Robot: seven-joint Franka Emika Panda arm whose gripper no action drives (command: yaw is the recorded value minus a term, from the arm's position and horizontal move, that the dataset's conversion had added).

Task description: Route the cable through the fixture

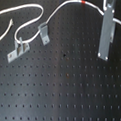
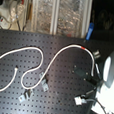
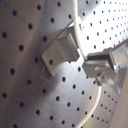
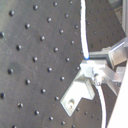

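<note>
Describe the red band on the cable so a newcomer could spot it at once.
Start from the black perforated board in the second exterior view and follow the white cable up toward the board's far edge. Where it peaks sits the red band, a short wrap of tape. It is the cable's only coloured mark.

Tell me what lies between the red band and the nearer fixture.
Only a curve of the cable over bare board. The first exterior view shows this stretch, from the red band down to the fixture.
</note>
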